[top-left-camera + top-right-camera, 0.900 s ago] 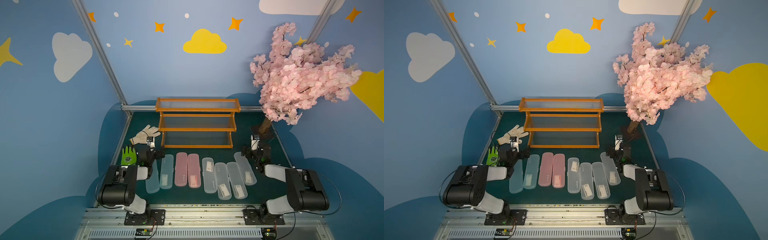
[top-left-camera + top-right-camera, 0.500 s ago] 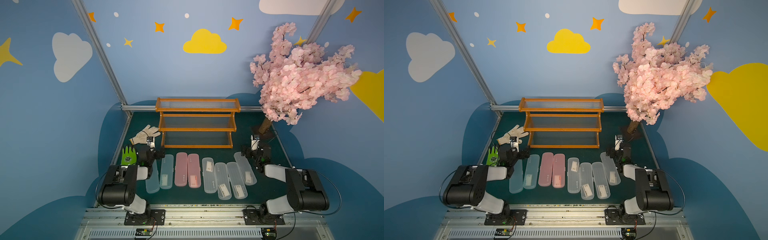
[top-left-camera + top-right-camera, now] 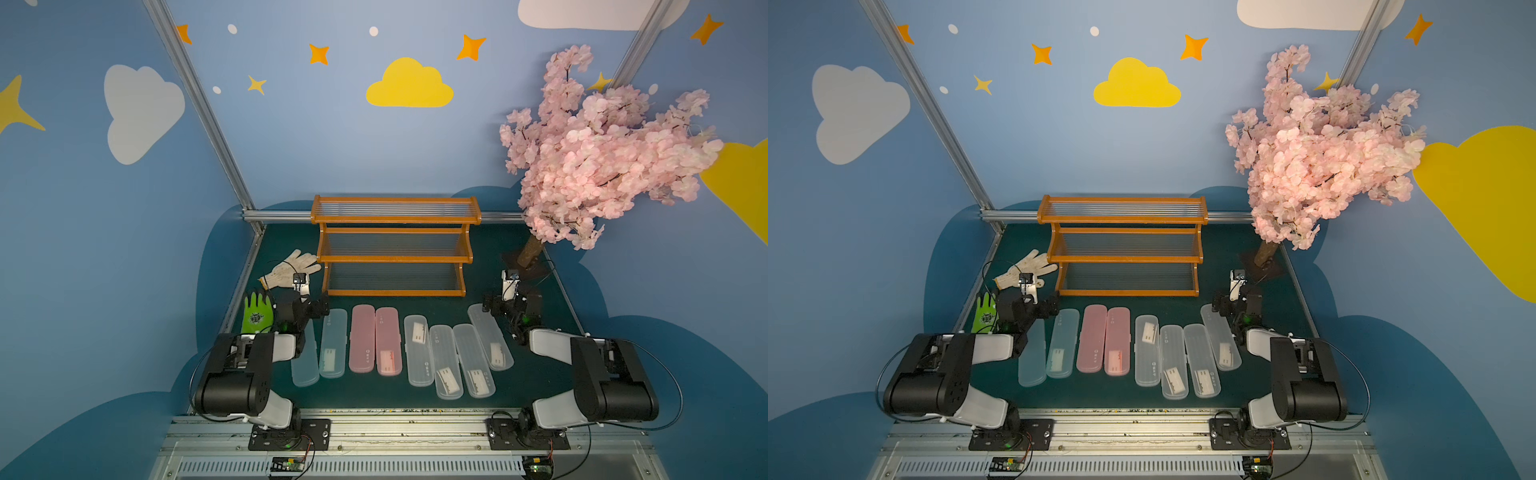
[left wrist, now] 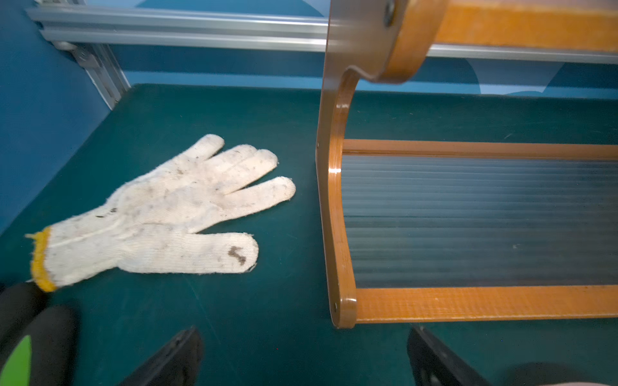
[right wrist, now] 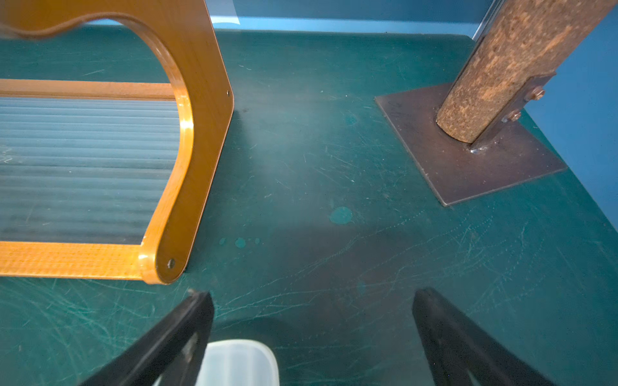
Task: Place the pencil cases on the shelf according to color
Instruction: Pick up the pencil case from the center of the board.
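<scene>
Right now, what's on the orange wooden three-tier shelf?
Nothing visible: all three clear ribbed tiers of the shelf look bare. The eight translucent pencil cases lie on the dark green mat in front. The lower tiers' rear strips hide under the tiers above.

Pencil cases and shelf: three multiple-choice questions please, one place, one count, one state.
1. Where does the white knit glove lie? A) beside the shelf B) on the shelf's top tier C) across the cases
2. How many pink pencil cases are there? A) one B) two C) four
3. The right gripper is: A) shut on a case B) open and empty C) shut and empty
A, it lies flat by the frame's side; B, a pair lies side by side; B, jaws apart, gripping nothing.
</scene>
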Available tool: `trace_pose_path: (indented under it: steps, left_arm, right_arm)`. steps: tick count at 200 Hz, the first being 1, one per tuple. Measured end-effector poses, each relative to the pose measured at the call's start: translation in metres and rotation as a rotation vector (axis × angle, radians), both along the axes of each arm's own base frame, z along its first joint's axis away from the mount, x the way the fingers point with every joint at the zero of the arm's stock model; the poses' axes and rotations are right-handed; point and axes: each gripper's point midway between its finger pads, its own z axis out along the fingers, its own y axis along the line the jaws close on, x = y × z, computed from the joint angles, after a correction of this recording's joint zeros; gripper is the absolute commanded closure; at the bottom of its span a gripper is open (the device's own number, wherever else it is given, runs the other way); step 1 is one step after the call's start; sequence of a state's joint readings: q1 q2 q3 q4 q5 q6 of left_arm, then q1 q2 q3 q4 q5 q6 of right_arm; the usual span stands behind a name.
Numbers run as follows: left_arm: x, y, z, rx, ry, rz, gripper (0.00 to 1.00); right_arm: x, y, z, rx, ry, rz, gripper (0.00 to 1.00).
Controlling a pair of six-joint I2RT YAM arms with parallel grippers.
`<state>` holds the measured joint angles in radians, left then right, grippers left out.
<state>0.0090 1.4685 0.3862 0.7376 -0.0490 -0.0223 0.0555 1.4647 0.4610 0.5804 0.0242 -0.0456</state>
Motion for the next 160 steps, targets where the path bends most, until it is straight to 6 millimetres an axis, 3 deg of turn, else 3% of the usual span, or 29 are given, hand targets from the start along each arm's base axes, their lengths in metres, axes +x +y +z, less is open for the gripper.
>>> trace_pose_path:
  steps: [13, 25, 49, 59, 69, 94, 134, 160]
  left_arm:
    - [-0.004, 0.005, 0.023, 0.014, -0.024, 0.06, 0.0]
    - [-0.007, 0.014, 0.059, -0.028, -0.066, 0.158, 0.0]
    - [-0.023, 0.042, 0.147, -0.216, -0.212, 0.366, 0.0]
    - [-0.034, 0.047, 0.173, -0.286, -0.266, 0.399, 0.0]
    - [-0.041, 0.046, 0.186, -0.338, -0.278, 0.406, 0.0]
    - [-0.043, 0.034, 0.19, -0.401, -0.173, 0.376, 0.0]
    - [-0.044, 0.006, 0.164, -0.413, 0.072, 0.289, 0.0]
    - [-0.055, -0.009, 0.147, -0.442, 0.143, 0.227, 0.0]
  right_arm:
    - [-0.001, -0.004, 0.003, -0.001, 0.026, -0.04, 0.02]
    - [0.0, -0.011, 0.014, 0.012, 0.07, -0.11, 0.02]
    - [0.009, -0.018, 0.077, 0.093, 0.066, -0.226, 0.02]
    - [0.004, -0.017, 0.097, 0.129, 0.057, -0.247, 0.04]
    - [-0.007, -0.013, 0.108, 0.164, 0.067, -0.248, 0.06]
    - [-0.044, 0.005, 0.091, 0.218, 0.216, -0.225, 0.09]
    - [-0.104, 0.03, 0.042, 0.231, 0.525, -0.193, 0.09]
    - [-0.124, 0.029, 0.021, 0.229, 0.645, -0.225, 0.09]
